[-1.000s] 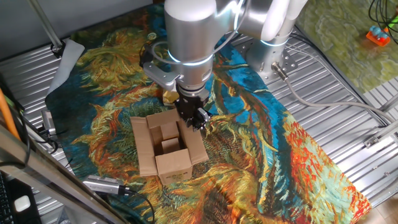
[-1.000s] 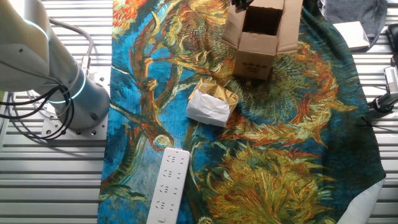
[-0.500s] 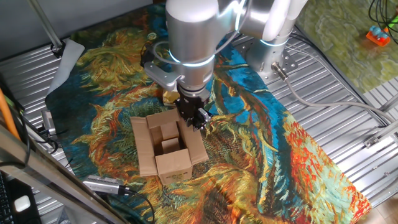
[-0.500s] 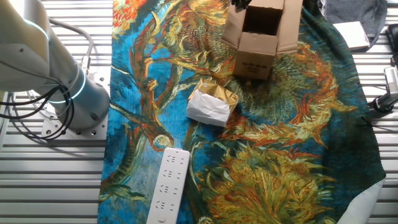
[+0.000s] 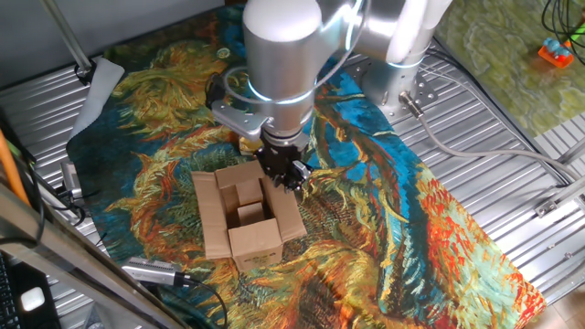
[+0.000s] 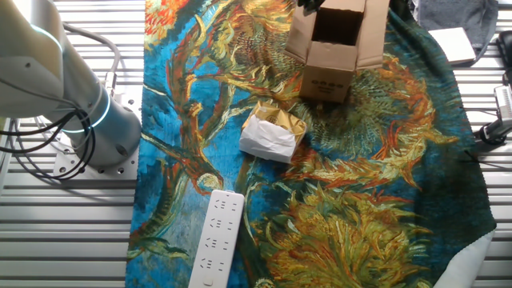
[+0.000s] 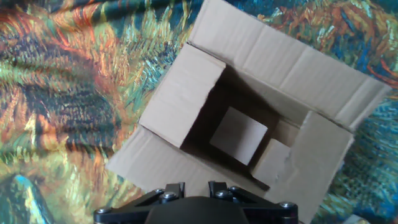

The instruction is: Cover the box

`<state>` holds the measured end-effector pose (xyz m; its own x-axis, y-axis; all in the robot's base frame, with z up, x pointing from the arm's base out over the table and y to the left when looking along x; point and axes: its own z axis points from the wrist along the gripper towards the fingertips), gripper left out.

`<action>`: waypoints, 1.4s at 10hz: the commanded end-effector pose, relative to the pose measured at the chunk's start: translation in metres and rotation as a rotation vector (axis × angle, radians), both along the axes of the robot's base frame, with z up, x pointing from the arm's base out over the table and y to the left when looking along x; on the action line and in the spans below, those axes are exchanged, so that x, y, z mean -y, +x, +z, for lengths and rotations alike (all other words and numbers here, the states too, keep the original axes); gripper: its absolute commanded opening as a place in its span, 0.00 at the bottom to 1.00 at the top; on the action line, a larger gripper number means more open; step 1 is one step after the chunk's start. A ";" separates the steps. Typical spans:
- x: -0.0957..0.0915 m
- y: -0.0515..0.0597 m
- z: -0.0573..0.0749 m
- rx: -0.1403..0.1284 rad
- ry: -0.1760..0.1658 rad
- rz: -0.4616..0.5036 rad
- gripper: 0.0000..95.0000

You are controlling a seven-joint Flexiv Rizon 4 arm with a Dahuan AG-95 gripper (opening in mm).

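The box (image 5: 242, 215) is a small brown carton standing on the painted cloth with all flaps spread open. In the other fixed view the box (image 6: 334, 48) is at the top edge. The hand view looks straight down into the box (image 7: 286, 62), where two small cardboard blocks (image 7: 238, 135) lie on the bottom. My gripper (image 5: 285, 174) hangs just above the box's right flap, near its far corner, fingers together and holding nothing. In the hand view only the finger bases of the gripper (image 7: 196, 186) show, over the near flap.
A crumpled white-and-tan paper packet (image 6: 274, 134) lies on the cloth in front of the box. A white power strip (image 6: 216, 238) lies nearer the edge. The arm's base (image 6: 88, 120) stands at the left. A metal cylinder (image 5: 151, 271) lies by the cloth's edge.
The wrist has stayed in place above the box's right flap. The box and its flaps have not moved.
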<state>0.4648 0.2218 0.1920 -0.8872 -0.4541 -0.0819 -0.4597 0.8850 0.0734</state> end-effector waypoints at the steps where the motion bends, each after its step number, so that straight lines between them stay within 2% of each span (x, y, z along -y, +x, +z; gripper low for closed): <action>1: -0.001 -0.005 0.002 -0.019 0.008 -0.016 0.20; 2: -0.003 -0.014 0.006 -0.027 0.006 -0.028 0.20; 3: -0.007 -0.033 0.010 -0.026 0.004 -0.050 0.20; 4: -0.009 -0.042 0.011 -0.022 0.005 -0.062 0.20; 5: -0.011 -0.056 0.007 -0.015 0.012 -0.074 0.20; 7: -0.013 -0.067 -0.002 -0.005 0.021 -0.082 0.20; 8: -0.013 -0.068 -0.005 -0.002 0.021 -0.081 0.20; 12: -0.013 -0.060 -0.025 0.019 0.019 -0.076 0.20; 13: -0.012 -0.053 -0.029 0.027 0.019 -0.070 0.20; 14: -0.010 -0.047 -0.028 0.027 0.017 -0.071 0.20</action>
<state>0.4189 0.2309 0.1647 -0.9147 -0.3884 -0.1116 -0.3976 0.9143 0.0773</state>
